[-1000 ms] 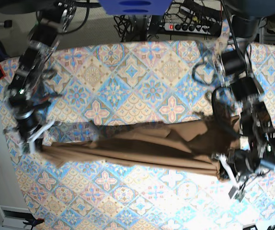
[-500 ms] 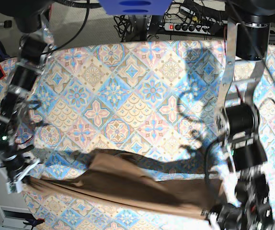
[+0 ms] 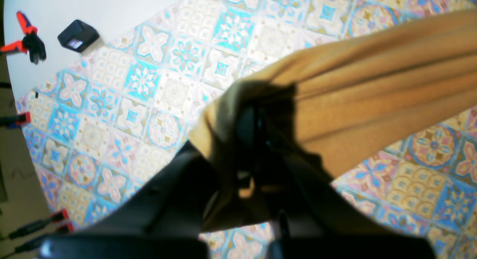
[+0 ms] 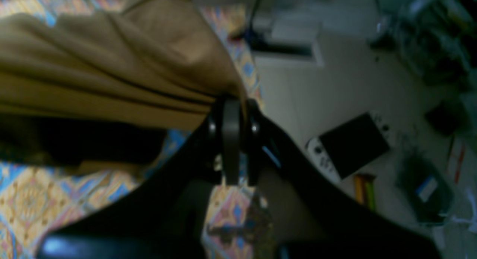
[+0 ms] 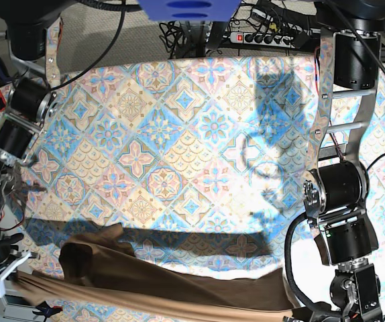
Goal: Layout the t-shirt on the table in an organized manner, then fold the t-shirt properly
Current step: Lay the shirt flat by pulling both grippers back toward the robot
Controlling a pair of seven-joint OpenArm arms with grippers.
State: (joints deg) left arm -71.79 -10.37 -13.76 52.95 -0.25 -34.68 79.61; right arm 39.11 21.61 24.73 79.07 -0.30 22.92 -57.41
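Both arms just carried the t-shirt (image 5: 179, 288) toward the worktop's (image 5: 179, 134) far edge, jaws clenched on its ends, stretching it for layout.

t-shirt (image 5: 179, 285): soft matt cloth, tan-brown, no sheen, hangs in long smooth folds. counter (image 5: 179, 134): covered w/ printed cloth, matt, flat, tile pattern in blue/pink/cream. left end effector (image 3: 257, 139): dark matt plastic, cloth bunched over it. right end effector (image 4: 231, 139): black plastic, slight gloss on edges. arm links in base view: silver metal brackets (image 5: 326, 100), black motor housings (image 5: 340, 188) w/ semi-gloss finish.
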